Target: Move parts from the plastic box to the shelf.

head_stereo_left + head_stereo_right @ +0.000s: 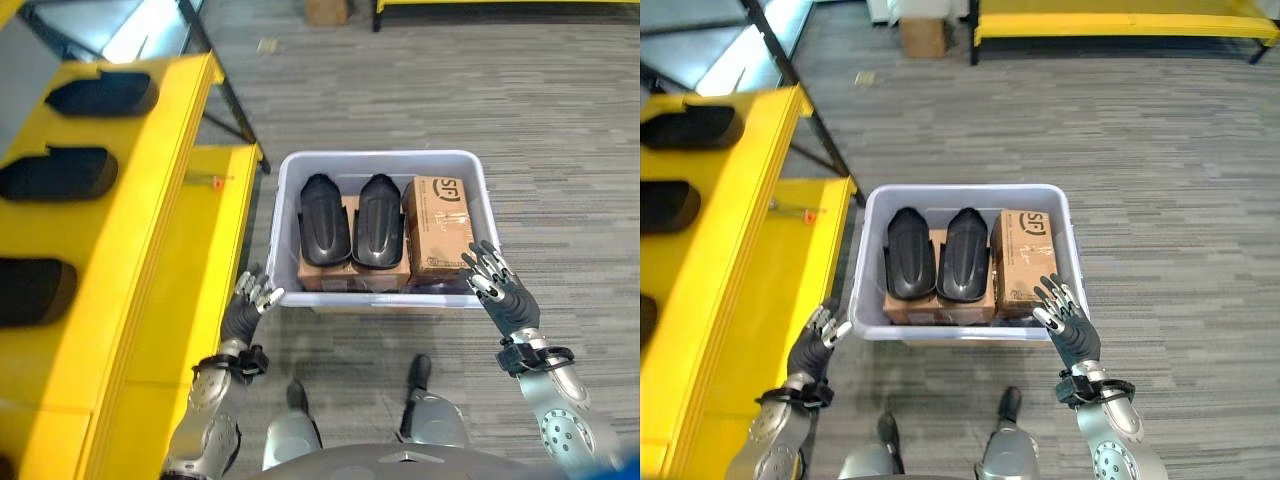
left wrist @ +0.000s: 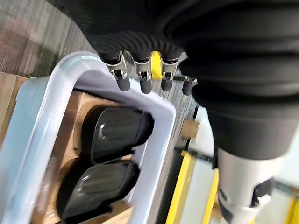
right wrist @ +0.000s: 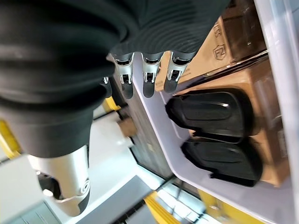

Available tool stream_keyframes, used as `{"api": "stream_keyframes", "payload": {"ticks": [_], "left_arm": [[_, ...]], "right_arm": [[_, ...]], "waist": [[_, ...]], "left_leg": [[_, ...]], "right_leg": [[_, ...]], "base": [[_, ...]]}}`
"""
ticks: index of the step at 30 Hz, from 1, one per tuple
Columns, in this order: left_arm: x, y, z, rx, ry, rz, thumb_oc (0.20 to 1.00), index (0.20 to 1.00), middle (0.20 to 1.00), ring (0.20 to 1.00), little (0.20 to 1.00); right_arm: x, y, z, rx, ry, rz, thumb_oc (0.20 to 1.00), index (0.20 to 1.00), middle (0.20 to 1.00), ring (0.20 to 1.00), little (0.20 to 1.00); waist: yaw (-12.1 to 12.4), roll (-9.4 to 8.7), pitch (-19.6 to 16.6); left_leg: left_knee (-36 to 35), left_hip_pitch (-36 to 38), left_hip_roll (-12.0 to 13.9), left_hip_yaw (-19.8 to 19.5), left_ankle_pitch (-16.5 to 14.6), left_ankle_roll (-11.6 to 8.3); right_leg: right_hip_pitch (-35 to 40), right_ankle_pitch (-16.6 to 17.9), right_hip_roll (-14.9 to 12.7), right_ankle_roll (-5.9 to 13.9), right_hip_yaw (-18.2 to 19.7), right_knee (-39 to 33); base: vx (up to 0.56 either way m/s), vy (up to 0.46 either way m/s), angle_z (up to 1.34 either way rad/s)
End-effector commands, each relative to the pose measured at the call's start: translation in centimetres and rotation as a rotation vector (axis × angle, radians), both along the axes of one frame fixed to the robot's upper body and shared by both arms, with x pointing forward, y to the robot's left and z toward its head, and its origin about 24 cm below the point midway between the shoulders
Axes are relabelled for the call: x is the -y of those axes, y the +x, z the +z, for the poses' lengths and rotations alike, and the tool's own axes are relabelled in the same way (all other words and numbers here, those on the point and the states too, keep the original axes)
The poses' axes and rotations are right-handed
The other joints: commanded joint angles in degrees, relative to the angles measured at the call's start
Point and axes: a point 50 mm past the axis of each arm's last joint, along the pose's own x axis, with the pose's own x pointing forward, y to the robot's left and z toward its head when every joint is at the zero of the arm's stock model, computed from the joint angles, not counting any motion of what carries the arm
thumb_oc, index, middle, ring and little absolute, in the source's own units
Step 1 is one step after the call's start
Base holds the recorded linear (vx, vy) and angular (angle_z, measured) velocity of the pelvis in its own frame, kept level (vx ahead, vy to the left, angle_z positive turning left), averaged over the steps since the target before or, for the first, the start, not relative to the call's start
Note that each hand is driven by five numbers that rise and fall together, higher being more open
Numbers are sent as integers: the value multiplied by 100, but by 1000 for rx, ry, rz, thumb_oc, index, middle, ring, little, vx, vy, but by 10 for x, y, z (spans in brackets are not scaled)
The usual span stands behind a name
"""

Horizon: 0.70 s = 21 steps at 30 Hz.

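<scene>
We see the plastic box (image 1: 283,200) on the carpet floor (image 1: 560,130), just right of the yellow shelf (image 1: 170,250). Inside lie two black parts (image 1: 325,220) (image 1: 380,220) side by side on cardboard boxes, w/ a taller cardboard box (image 1: 438,230) to their right. Our left hand (image 1: 248,305) hovers by the box's near left corner, fingers (image 2: 123,74) straight and released, holding nothing. Our right hand (image 1: 505,290) sits over the near right corner, fingers (image 3: 148,77) likewise spread and loose, apart from the parts. More black parts (image 1: 60,170) lie along the shelf's upper level at far left.
</scene>
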Motion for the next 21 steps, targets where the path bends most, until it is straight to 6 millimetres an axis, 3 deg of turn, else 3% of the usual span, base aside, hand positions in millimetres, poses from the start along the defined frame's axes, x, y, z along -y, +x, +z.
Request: {"api": "stream_keyframes", "payload": {"ticks": [1, 2, 3, 4, 5, 7, 8, 9, 11, 13, 14, 15, 21], "left_arm": [[-9, -3, 19, 93, -7, 27, 1000, 1000, 1000, 1000, 1000], [-9, -3, 19, 93, -7, 27, 1000, 1000, 1000, 1000, 1000], [-10, -4, 19, 89, -5, 30, 1000, 1000, 1000, 1000, 1000], [-11, -5, 20, 93, 0, 42, 1000, 1000, 1000, 1000, 1000], [-11, -5, 20, 92, 5, 46, 1000, 1000, 1000, 1000, 1000], [-11, -5, 19, 94, 3, 49, 1000, 1000, 1000, 1000, 1000], [-12, -7, 18, 92, -11, 56, 1000, 1000, 1000, 1000, 1000], [-12, -8, 15, 87, -12, 50, 1000, 1000, 1000, 1000, 1000], [-11, -2, 23, 127, -5, 18, 1000, 1000, 1000, 1000, 1000], [-14, 6, 36, 183, 40, 3, 1000, 1000, 1000, 1000, 1000], [-14, 6, 36, 184, 40, 3, 1000, 1000, 1000, 1000, 1000], [-19, 13, 44, 215, 68, 19, 1000, 1000, 1000, 1000, 1000], [-20, 17, 47, 225, 70, 35, 1000, 1000, 1000, 1000, 1000]], "right_arm": [[0, 10, 34, 192, 19, -16, 1000, 1000, 1000, 1000, 1000], [0, 10, 34, 192, 19, -16, 1000, 1000, 1000, 1000, 1000], [0, 11, 34, 193, 18, -16, 1000, 1000, 1000, 1000, 1000], [1, 13, 34, 193, 15, -25, 1000, 1000, 1000, 1000, 1000], [2, 13, 35, 199, -10, -27, 1000, 1000, 1000, 1000, 1000], [7, 11, 36, 203, -62, -45, 1000, 1000, 1000, 1000, 1000], [4, 10, 35, 201, -59, -19, 1000, 1000, 1000, 1000, 1000], [-3, 11, 32, 195, -70, 40, 1000, 1000, 1000, 1000, 1000], [-3, 10, 32, 189, -96, 51, 1000, 1000, 1000, 1000, 1000], [-2, 11, 33, 197, -105, 38, 1000, 1000, 1000, 1000, 1000], [-2, 11, 33, 198, -105, 38, 1000, 1000, 1000, 1000, 1000], [-4, 13, 34, 206, -95, 36, 1000, 1000, 1000, 1000, 1000], [-2, 13, 35, 215, -74, -1, 1000, 1000, 1000, 1000, 1000]], "waist": [[-4, -20, 110], [9, -27, 118], [44, -32, 120], [27, -17, 104], [21, 10, 95], [-26, 112, 76], [-21, 162, 62], [113, 197, 46], [73, 217, 51], [15, 128, 131], [20, 132, 118], [21, 56, 180], [2, -24, 308]], "left_leg": [[-239, 317, 404, 402, 563, 60], [-266, 349, 401, 422, 572, 59], [-808, 417, 587, 463, 698, 54], [-1703, 397, 1132, 484, 1095, -116], [-2118, 424, 1295, 651, 1428, -265], [-2289, 389, 1375, 954, 1615, -394], [-2190, 565, 1437, 1097, 1391, -262], [-2163, 650, 1312, 834, 1207, -184], [-1983, 552, 1150, 932, 972, -189], [-1460, 386, 933, 1006, 694, -196], [-1455, 364, 938, 1008, 698, -191], [-1157, 243, 741, 1066, 434, -122], [-669, -211, 738, 1213, 272, -149]], "right_leg": [[-144, -684, -204, 62, 313, 798], [-137, -685, -205, 62, 327, 798], [-126, -695, -236, 154, 422, 805], [-128, -827, -429, 379, 595, 926], [-153, -908, -557, 466, 657, 1062], [-158, -951, -728, 585, 669, 1284], [-290, -930, -714, 540, 774, 1525], [-346, -874, -710, 600, 1022, 1581], [-290, -761, -877, 696, 1052, 1553], [-166, -646, -1099, 810, 1110, 1459], [-181, -626, -1091, 807, 1113, 1442], [-161, -438, -1279, 896, 1149, 1266], [-223, -259, -1478, 955, 1017, 1083]], "base": [[111, 81, -10], [150, 141, -12], [257, 290, -16], [351, 409, -27], [356, 451, -14], [225, 327, -17], [227, 336, -32], [193, 338, -48], [192, 309, -108], [110, 212, -8], [55, 227, 33], [28, 154, 9], [37, 108, -6]]}}
